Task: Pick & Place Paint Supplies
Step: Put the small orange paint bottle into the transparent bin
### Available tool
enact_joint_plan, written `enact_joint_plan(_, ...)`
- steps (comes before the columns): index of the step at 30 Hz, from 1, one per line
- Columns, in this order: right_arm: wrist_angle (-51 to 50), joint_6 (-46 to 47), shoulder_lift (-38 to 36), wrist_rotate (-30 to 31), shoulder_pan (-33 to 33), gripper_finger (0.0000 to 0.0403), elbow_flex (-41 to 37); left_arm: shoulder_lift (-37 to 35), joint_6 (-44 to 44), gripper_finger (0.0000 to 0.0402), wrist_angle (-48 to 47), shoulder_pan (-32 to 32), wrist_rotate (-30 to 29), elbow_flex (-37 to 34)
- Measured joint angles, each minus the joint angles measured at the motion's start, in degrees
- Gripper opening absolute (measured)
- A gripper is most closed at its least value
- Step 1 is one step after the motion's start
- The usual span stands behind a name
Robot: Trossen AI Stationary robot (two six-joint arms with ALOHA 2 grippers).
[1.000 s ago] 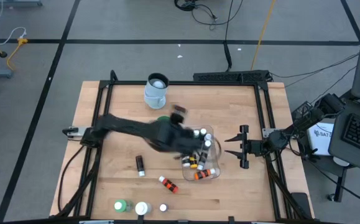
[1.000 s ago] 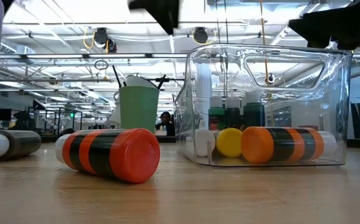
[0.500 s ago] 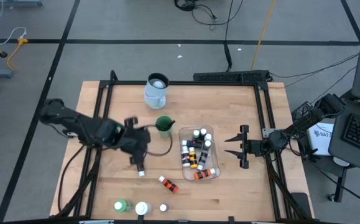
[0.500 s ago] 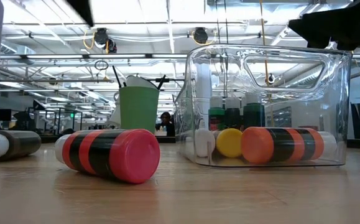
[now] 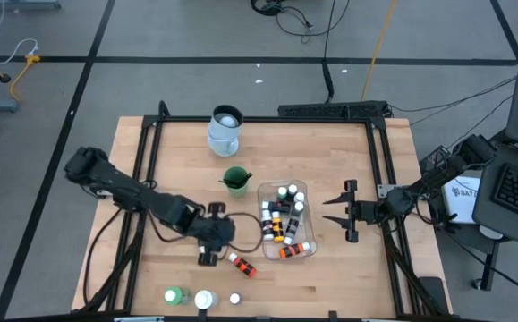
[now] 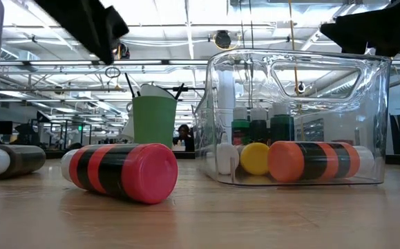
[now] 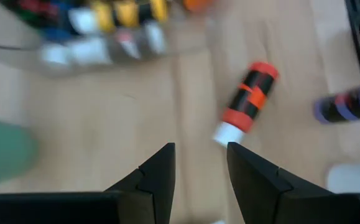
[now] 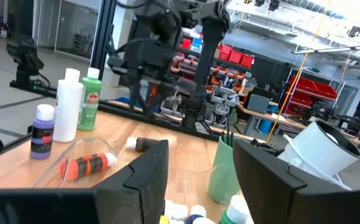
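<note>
Left gripper brought over the orange bottle

The orange bottle (image 5: 242, 265) lies on the desk (image 5: 348, 268) beside the tub (image 5: 285, 220); the left gripper (image 5: 212, 234), swung back from the tub, hangs above it, jaws parted, empty. The right gripper (image 5: 337, 211) waits open.

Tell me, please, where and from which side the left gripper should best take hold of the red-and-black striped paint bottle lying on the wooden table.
Grip the red-and-black striped paint bottle across its round body, mid-length, coming from above. It lies on its side with open wood on both flanks, so the left gripper, open just above it, could probably straddle it with fingers crosswise to its length.
</note>
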Motion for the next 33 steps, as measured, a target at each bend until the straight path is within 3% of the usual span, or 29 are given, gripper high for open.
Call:
enact_joint_plan(6, -1.48, 0.14, 0.0, -0.02, 0.0, 0.0171, 0.0, 7.44, -1.32, 0.0163, 4.95, -0.17, 7.07, 0.01)
enact_joint_plan(12, -1.73, 0.31, 0.02, -0.02, 0.0, 0.0171, 0.0, 12.79, 1.41, 0.0231, 7.1, -0.27, 13.49, 0.03)
enact_joint_plan(19, -1.94, 0.77, 0.02, -0.03, 0.0, 0.0171, 0.0, 17.43, 6.67, 0.0287, 6.95, -1.32, 9.11, 0.07)
enact_joint_plan(25, -1.96, 0.64, 0.02, -0.04, 0.0, 0.0171, 0.0, 20.41, 8.39, 0.0281, 7.41, -1.27, 8.58, 0.07)
enact_joint_plan(33, -1.94, 0.85, 0.0, -0.04, 0.0, 0.0171, 0.0, 21.25, 6.84, 0.0228, 7.75, -0.27, 9.05, 0.18)
